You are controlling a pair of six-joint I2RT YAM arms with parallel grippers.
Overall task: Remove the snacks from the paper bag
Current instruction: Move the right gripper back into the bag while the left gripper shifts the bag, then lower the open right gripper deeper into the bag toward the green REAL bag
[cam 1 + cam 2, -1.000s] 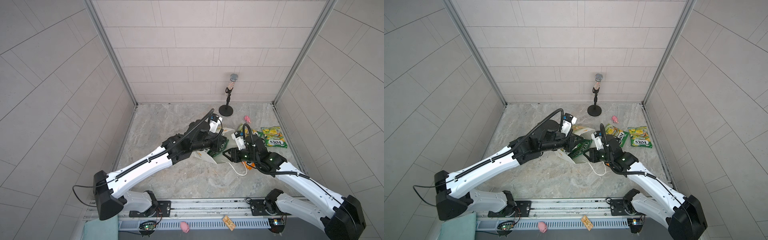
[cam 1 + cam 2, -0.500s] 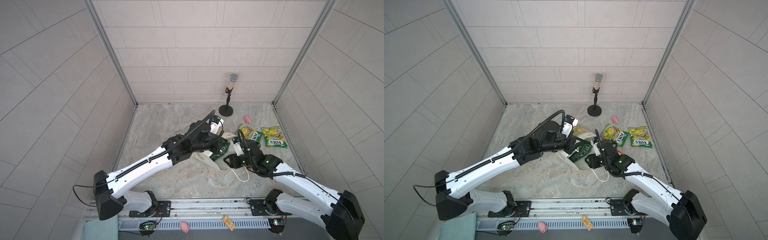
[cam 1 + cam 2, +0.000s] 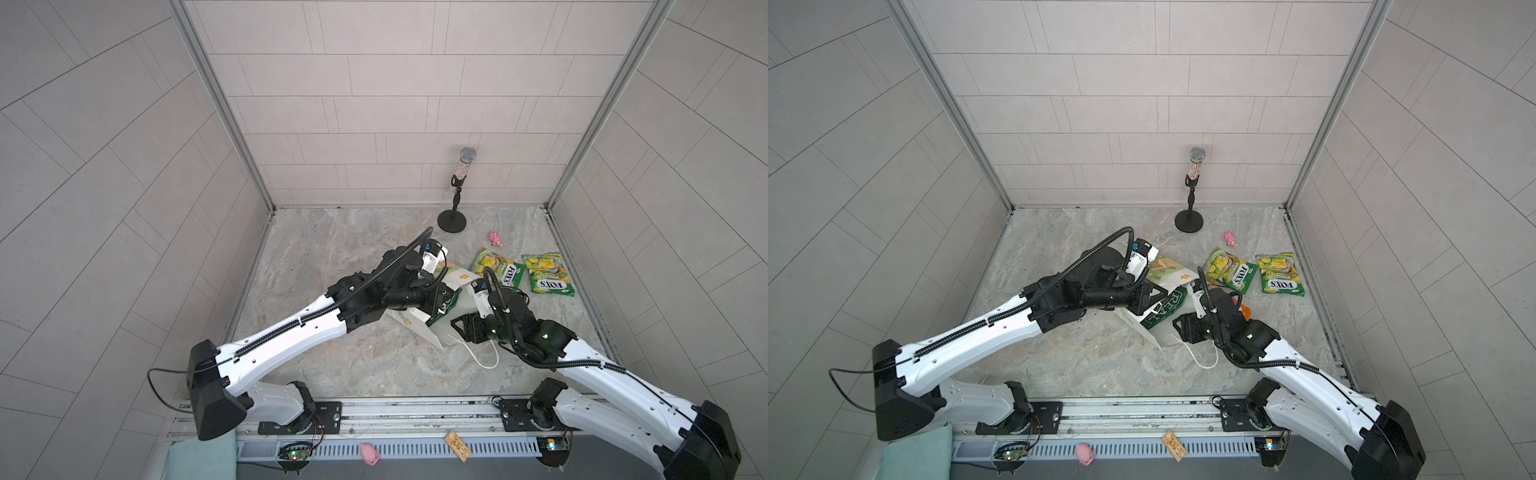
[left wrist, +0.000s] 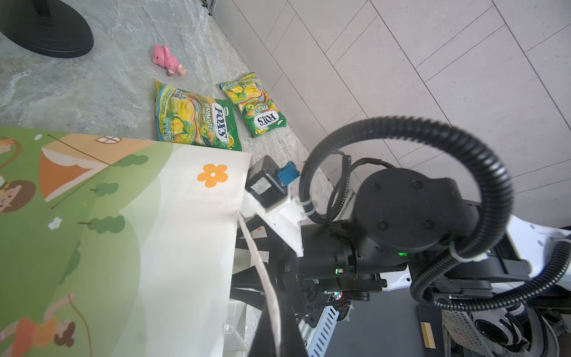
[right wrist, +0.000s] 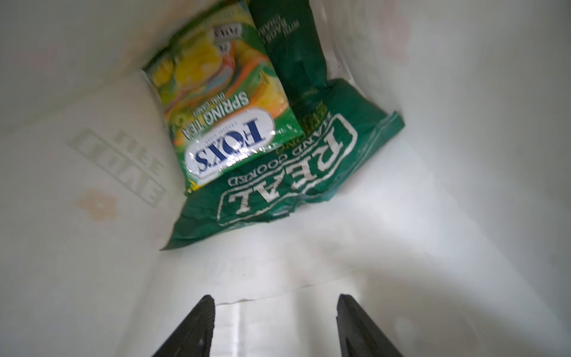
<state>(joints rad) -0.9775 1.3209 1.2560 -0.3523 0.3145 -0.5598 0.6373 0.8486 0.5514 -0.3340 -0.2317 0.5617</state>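
Observation:
The white paper bag lies tipped over mid-floor, mouth toward the front right. My left gripper is shut on its white cord handle. Open and empty, my right gripper sits at the bag's mouth. Inside lie a dark green REAL crisp packet and a yellow-green FOX'S packet. Two more FOX'S packets lie on the floor at right. An orange packet peeks from under my right arm.
A microphone stand rises at the back. A pink toy figure lies near it. The bag's second cord handle trails on the floor. Tiled walls close in on three sides.
My right gripper has shifted a little toward the front at the bag's mouth and its jaws have spread wider. The left gripper keeps its hold on the handle.

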